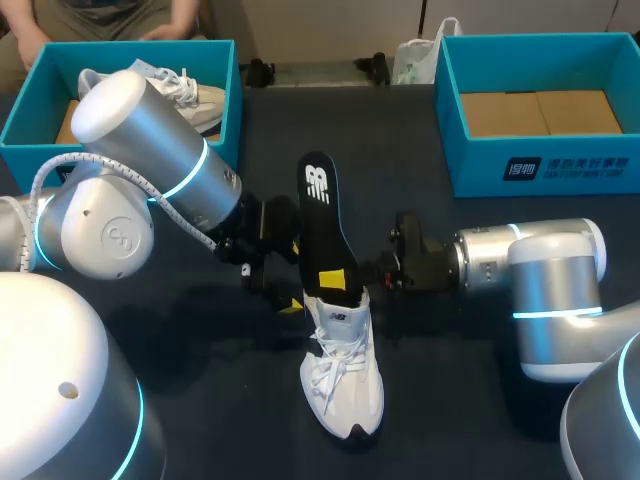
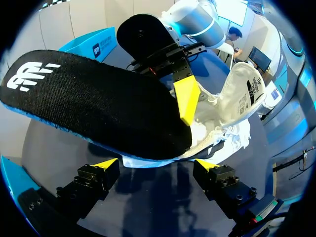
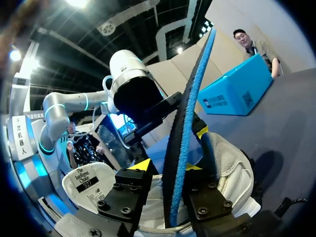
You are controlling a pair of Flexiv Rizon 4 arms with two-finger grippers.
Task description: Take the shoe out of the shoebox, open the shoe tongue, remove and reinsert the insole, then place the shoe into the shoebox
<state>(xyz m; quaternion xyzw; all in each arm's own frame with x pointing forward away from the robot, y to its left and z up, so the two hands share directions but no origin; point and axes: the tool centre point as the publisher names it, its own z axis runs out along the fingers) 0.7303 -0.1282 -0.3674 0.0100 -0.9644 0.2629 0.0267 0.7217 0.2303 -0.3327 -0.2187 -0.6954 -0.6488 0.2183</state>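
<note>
Shoe (image 1: 342,385) lies on the table (image 1: 455,405), lower centre of the head view, toe toward the bottom edge, out of both boxes. Tongue (image 2: 244,86) is folded open, so that step looks done. Insole (image 1: 322,225) sticks up out of the shoe opening and slants toward upper centre. Its lower end is inside the shoe and the rest is in the air.

R gripper (image 3: 168,167), coming in from centre right, is still closing on the insole just above the collar, one tip by the black face and one by the blue underside. There looks to be a gap on the black-face side, but that view is edge-on, so not sure. L gripper (image 2: 156,164), from centre left, is released. Its tips sit wide apart, just beside the shoe's heel end and under the insole, touching nothing.

Step in hand: the insole part, remove/reinsert, w/ insole half in.

Next move, my read: travel along the insole's own length, no twisting, or it'll buckle at the collar. L gripper should pin the heel so the shoe doesn't drag along.

R box (image 1: 540,165), upper right, holds no shoe. L box (image 1: 150,46), upper left, holds a 2nd shoe (image 1: 200,100).
</note>
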